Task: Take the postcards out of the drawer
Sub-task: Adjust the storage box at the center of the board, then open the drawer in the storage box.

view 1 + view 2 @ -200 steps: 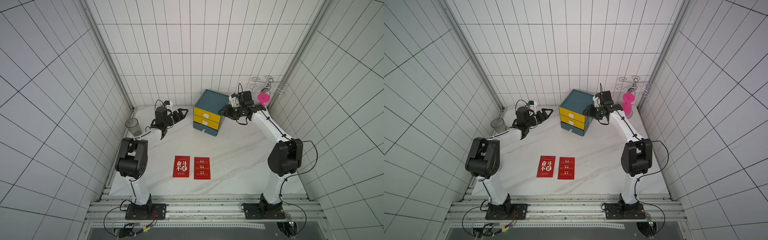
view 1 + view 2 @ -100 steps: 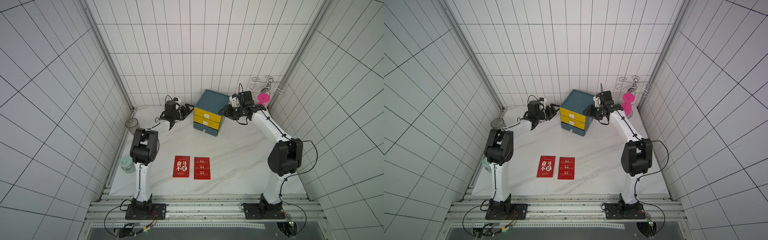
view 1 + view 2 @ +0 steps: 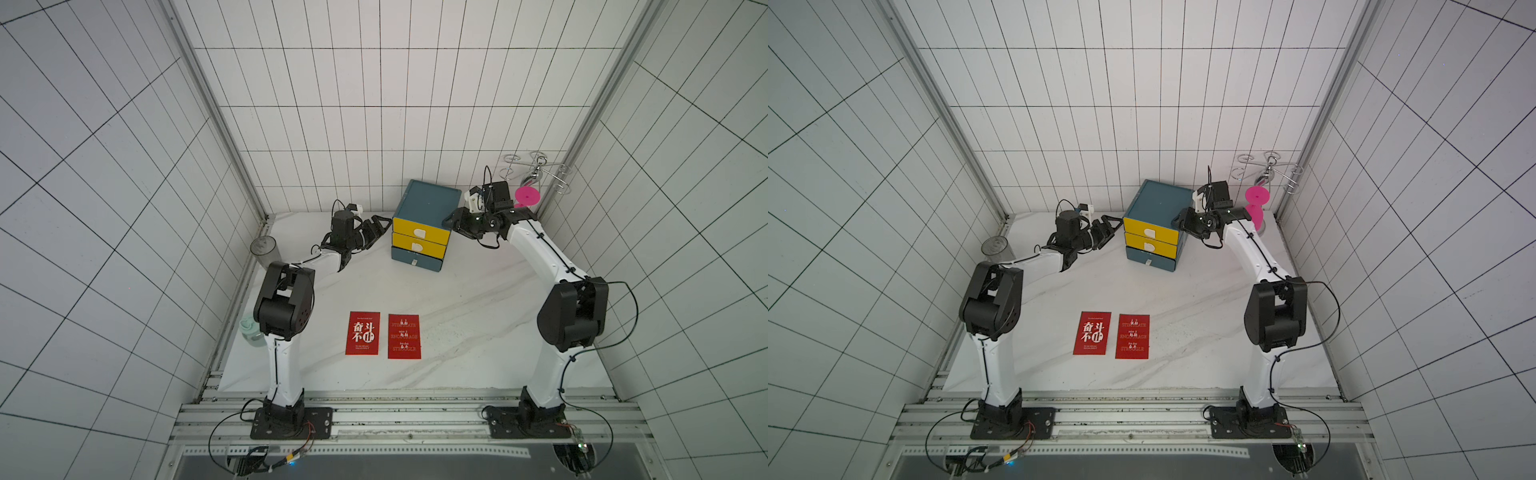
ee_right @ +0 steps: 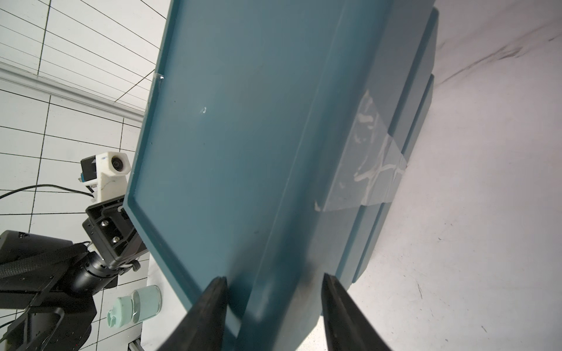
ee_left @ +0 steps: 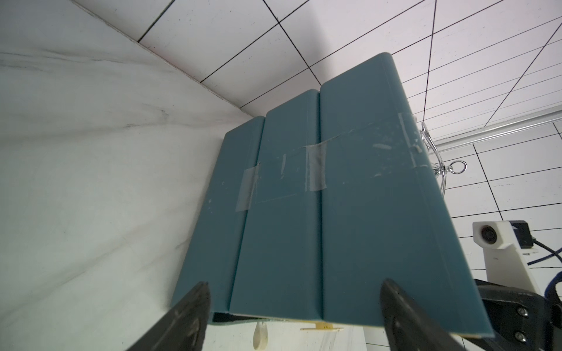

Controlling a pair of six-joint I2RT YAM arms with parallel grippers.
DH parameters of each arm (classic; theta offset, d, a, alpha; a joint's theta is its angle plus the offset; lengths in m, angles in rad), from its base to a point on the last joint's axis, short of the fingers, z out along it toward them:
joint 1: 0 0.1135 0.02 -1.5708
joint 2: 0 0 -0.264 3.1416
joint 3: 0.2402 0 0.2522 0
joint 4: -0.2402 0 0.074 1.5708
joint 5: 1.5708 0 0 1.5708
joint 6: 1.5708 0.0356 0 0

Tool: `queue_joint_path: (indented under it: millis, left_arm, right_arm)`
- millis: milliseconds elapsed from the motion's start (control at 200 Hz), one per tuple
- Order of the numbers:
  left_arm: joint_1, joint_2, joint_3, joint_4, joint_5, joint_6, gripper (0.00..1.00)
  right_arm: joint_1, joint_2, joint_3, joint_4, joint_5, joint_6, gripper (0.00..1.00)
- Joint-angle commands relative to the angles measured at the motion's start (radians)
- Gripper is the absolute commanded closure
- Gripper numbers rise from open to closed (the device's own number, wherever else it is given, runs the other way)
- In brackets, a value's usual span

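Two red postcards (image 3: 362, 333) lie flat, side by side, on the near part of the marbled table (image 3: 478, 332).
Thin rectangles with white characters. The left gripper (image 3: 385, 229) gapes empty beside the taped teal cabinet (image 3: 430, 203). The right gripper (image 3: 451, 222) is half-spread astride its top right edge, grip unclear.

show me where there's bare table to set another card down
Biggest bare patch: the table right of the red cards, bordered by the drawers behind and the right arm. The strip between cards and drawers is bare too. Crowded: the back, where the left hand and right hand flank the drawers, with a cup and a pink glass at the edges.
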State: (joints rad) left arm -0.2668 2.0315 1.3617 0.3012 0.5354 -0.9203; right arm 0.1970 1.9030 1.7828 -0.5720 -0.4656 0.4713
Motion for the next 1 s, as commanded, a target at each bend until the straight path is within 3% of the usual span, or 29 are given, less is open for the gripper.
queue_joint_path:
  millis: [0, 220, 350, 540, 765, 995]
  left_arm:
    - [0.006, -0.091, -0.058, 0.024, 0.015, 0.0, 0.14]
    - [-0.038, -0.276, -0.193, -0.187, -0.111, 0.083, 0.14]
    - [-0.105, -0.3, -0.267, -0.229, -0.172, 0.004, 0.14]
    - [-0.172, -0.15, -0.337, 0.023, -0.1, -0.184, 0.16]
    - [-0.186, 0.013, -0.341, 0.313, -0.093, -0.388, 0.21]
    - [-0.205, 0.07, -0.262, 0.286, -0.127, -0.393, 0.3]
  right_arm:
    - [0.003, 0.025, -0.035, -0.065, 0.043, -0.007, 0.48]
    - [0.003, 0.002, -0.052, -0.06, 0.043, -0.005, 0.48]
    - [0.004, -0.009, -0.067, -0.048, 0.044, 0.005, 0.48]
    - [0.003, -0.035, -0.144, 0.039, -0.011, 0.083, 0.48]
    - [0.003, -0.076, -0.231, 0.106, -0.019, 0.123, 0.5]
    - [0.003, -0.095, -0.278, 0.15, -0.036, 0.153, 0.5]
